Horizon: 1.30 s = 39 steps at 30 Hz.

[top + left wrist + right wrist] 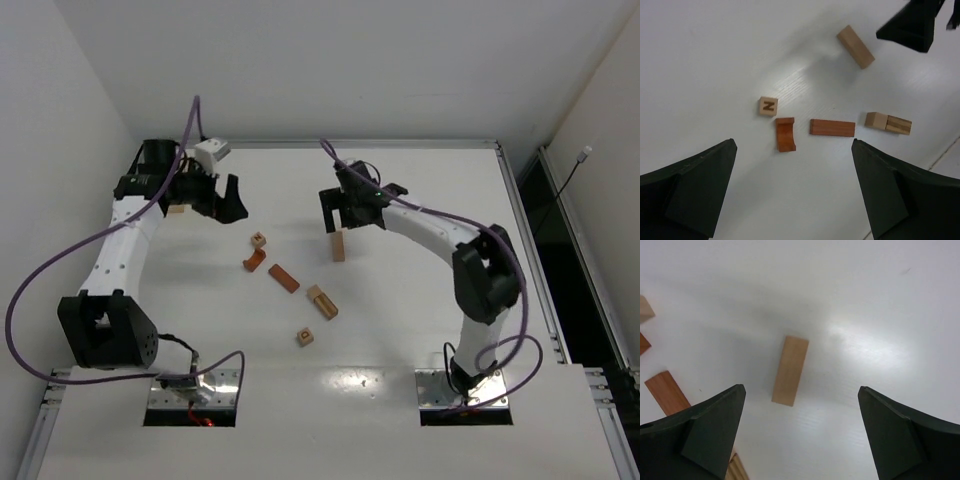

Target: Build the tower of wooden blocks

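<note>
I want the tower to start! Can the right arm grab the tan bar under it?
Probably yes. The right arm hangs right above the tan bar, jaws open wide. The bar lies flat and alone, the other blocks off to one side.

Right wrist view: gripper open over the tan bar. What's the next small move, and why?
Probably lift the right gripper straight up, then head for the reddish-brown bar. The tan bar lies flat and free on the table, the gripper is open and holds nothing, and nothing is stacked yet.
</note>
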### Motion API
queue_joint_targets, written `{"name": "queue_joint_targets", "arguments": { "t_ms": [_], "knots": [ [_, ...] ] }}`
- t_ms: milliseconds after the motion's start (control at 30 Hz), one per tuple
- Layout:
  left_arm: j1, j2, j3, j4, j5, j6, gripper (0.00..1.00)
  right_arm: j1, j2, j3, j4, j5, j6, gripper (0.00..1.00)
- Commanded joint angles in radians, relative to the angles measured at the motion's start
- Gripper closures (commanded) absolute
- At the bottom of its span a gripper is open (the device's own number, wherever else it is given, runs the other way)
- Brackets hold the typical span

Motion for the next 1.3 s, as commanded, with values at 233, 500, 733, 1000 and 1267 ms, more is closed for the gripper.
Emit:
{"name": "queue_joint_targets", "arguments": {
  "t_ms": [233, 500, 733, 1000, 1267],
  "knots": [
    [-0.136, 0.043, 0.146, -0.207, 0.144, 0.025, 0.01, -0.058, -0.359, -0.114, 0.169, 0.263, -0.407, 0.01],
    [-0.41, 0.067, 0.104, -0.127, -0.205, 0.211, 0.01, -0.174, -0.47, -0.21, 0.098, 0.124, -0.554, 0.0],
    [-0.486, 0.177, 0.059, -0.3, -0.219, 0.685, 0.05, -0.249, -0.513, -0.287, 0.066, -0.029, -0.589, 0.0],
    [-0.495, 0.315, 0.033, -0.375, -0.232, 1.111, 0.1, -0.321, -0.459, -0.265, 0.029, -0.151, -0.58, 0.0],
    [-0.516, 0.42, 0.033, -0.306, -0.208, 1.199, 0.12, -0.377, -0.387, -0.2, -0.008, -0.192, -0.571, 0.0]
  ]
}}
